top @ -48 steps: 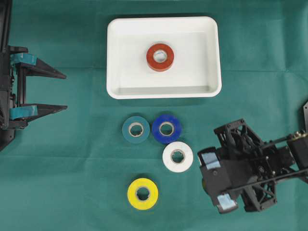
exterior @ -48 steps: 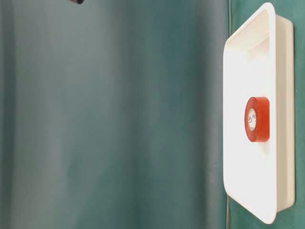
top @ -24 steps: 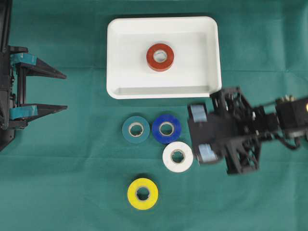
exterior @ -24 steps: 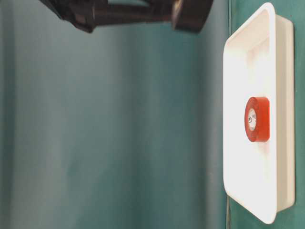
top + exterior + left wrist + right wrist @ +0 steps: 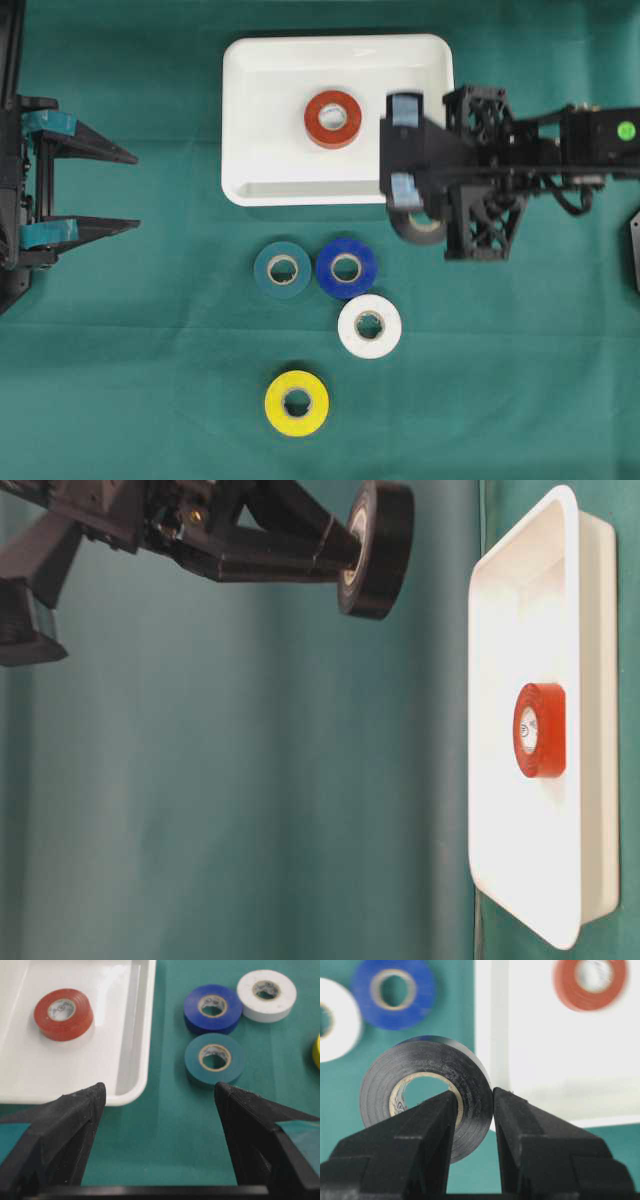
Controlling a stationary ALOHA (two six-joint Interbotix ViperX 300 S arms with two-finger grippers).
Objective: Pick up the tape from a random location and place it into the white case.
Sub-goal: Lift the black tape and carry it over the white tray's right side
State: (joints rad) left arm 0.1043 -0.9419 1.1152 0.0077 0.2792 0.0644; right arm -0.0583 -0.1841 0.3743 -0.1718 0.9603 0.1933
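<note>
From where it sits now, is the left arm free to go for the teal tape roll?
Probably yes. The left gripper has its jaws open and empty, and the teal roll lies flat on bare cloth straight ahead. Only the blue roll touches it, on the far side; the white case lies off to one side.

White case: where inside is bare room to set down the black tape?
The white case holds only the red tape, near its middle. Floor left of it and right of it, under the right hand gripping the black tape, is bare.
</note>
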